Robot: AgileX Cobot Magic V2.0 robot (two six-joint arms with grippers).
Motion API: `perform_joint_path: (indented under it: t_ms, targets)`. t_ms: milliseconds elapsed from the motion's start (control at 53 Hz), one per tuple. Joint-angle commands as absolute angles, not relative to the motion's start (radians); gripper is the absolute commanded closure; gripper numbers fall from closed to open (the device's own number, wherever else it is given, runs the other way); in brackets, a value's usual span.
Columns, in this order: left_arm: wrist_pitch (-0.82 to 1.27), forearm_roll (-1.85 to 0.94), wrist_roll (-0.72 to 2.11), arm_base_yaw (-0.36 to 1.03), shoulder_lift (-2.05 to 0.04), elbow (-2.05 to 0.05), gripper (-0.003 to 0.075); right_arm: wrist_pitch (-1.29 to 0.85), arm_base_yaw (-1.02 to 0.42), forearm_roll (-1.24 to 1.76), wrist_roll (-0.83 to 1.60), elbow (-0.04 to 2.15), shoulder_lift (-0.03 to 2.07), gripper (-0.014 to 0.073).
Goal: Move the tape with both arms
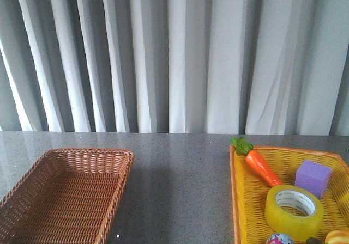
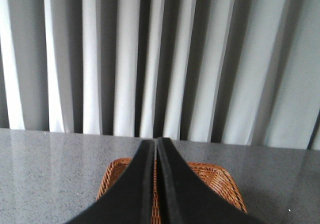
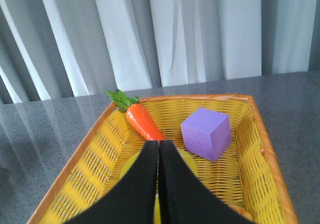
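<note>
The yellow tape roll (image 1: 294, 211) with a white printed core lies flat in the yellow basket (image 1: 246, 200) at the front right. In the right wrist view my right gripper (image 3: 159, 143) is shut and empty above the basket, and the tape (image 3: 129, 165) shows only as yellow edges behind its black fingers. My left gripper (image 2: 156, 140) is shut and empty above the brown wicker basket (image 2: 212, 176). Neither arm shows in the front view.
The yellow basket also holds a toy carrot (image 1: 260, 165), a purple cube (image 1: 313, 177), and small items at its front edge. The brown wicker basket (image 1: 65, 192) sits at the front left. A grey curtain hangs behind the dark speckled table (image 1: 180, 168).
</note>
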State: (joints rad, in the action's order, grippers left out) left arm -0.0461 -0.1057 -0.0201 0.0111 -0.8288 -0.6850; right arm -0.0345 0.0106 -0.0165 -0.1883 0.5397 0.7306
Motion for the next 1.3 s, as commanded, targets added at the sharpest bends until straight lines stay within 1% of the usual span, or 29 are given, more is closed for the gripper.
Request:
perform_joint_path:
  t_ms: [0, 94, 302, 396, 434, 528, 566, 641, 698, 792, 848, 905, 999, 1056, 1169, 1282]
  targets:
    - [-0.013, -0.117, -0.038, 0.022, -0.925, -0.822, 0.0726, 0.086, 0.009, 0.000, -0.191, 0.607, 0.828, 0.0602]
    - [-0.009, -0.117, -0.037, 0.022, -0.991, -0.875, 0.0726, 0.163, 0.009, 0.000, -0.191, 0.608, 0.874, 0.0602]
    - [-0.044, -0.117, -0.038, 0.022, -1.018, -0.892, 0.0722, 0.189, 0.009, -0.047, -0.093, 0.618, 0.887, 0.0589]
    - [0.006, -0.117, -0.041, 0.022, -1.019, -0.928, 0.0696, 0.148, 0.009, -0.076, -0.067, 0.649, 0.887, 0.0536]
    - [0.039, -0.117, -0.042, 0.022, -1.020, -0.947, 0.0679, 0.113, 0.009, -0.087, -0.065, 0.671, 0.891, 0.0498]
    - [0.086, -0.117, -0.042, 0.022, -1.020, -0.997, 0.0600, 0.018, 0.008, -0.090, -0.066, 0.717, 0.916, 0.0373]
    - [0.104, -0.117, -0.042, 0.022, -1.020, -1.013, 0.0563, 0.000, -0.006, -0.088, -0.066, 0.731, 0.931, 0.0309]
    - [0.141, -0.117, -0.042, 0.022, -1.020, -1.044, 0.0451, -0.040, -0.049, -0.093, -0.059, 0.743, 0.960, 0.0181]
    - [0.161, -0.118, -0.043, 0.022, -1.020, -1.054, 0.0368, -0.041, -0.089, -0.095, -0.036, 0.745, 0.981, 0.0107]
    - [0.174, -0.118, -0.043, 0.022, -1.020, -1.055, 0.0232, -0.038, -0.131, -0.095, -0.036, 0.745, 0.999, 0.0016]
    - [0.178, -0.118, -0.043, 0.022, -1.020, -1.055, 0.0171, -0.026, -0.131, -0.094, -0.040, 0.745, 1.002, -0.0002]
    - [0.168, -0.117, -0.042, 0.022, -1.020, -1.055, 0.0140, 0.008, -0.130, -0.094, -0.043, 0.745, 1.003, -0.0005]
    - [0.119, -0.114, -0.040, 0.022, -1.020, -1.054, 0.0129, 0.087, -0.128, -0.085, -0.052, 0.745, 1.003, 0.0003]
    - [0.079, -0.117, -0.043, 0.022, -1.020, -1.054, 0.0129, 0.091, -0.128, -0.041, -0.069, 0.757, 1.003, 0.0008]
    - [0.043, -0.110, -0.029, 0.022, -1.024, -1.054, 0.0129, -0.064, -0.128, 0.014, -0.073, 0.845, 1.070, 0.0020]
    - [0.096, -0.107, 0.012, 0.022, -1.060, -1.055, 0.0129, -0.302, -0.128, 0.000, -0.072, 1.015, 1.214, 0.0020]
